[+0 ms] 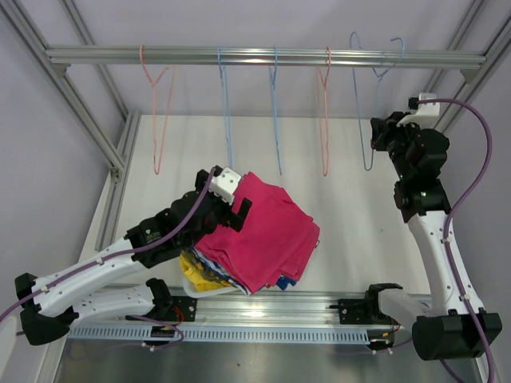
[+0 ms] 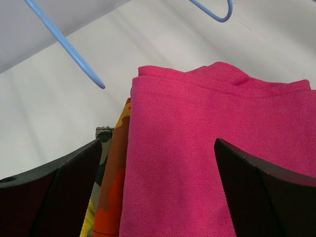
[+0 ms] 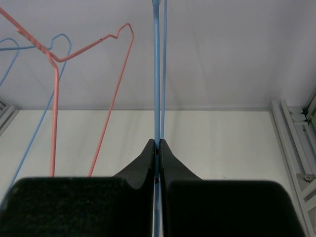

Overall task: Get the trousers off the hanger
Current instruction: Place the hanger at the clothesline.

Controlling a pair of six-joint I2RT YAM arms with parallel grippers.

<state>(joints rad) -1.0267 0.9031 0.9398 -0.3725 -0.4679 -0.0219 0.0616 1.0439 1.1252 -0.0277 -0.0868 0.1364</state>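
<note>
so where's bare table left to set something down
The white tabletop is bare between the pile of folded cloth trousers and the right arm, and behind the pile under the wire hangers. Crowded near centre-left, where the left arm meets the pile.

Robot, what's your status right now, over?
Left end effector open, straddling folded magenta pink cloth trousers atop the pile. Right end effector shut on blue wire hanger. Nothing blocking either.

trousers (image 1: pixel 259 231): stacked on desk (image 1: pixel 359 215), near-left
hangers (image 1: pixel 325 128): on rail (image 1: pixel 263 57), behind trousers
right claw (image 3: pixel 158 143): at rightmost hanger (image 3: pixel 156 74)
</note>
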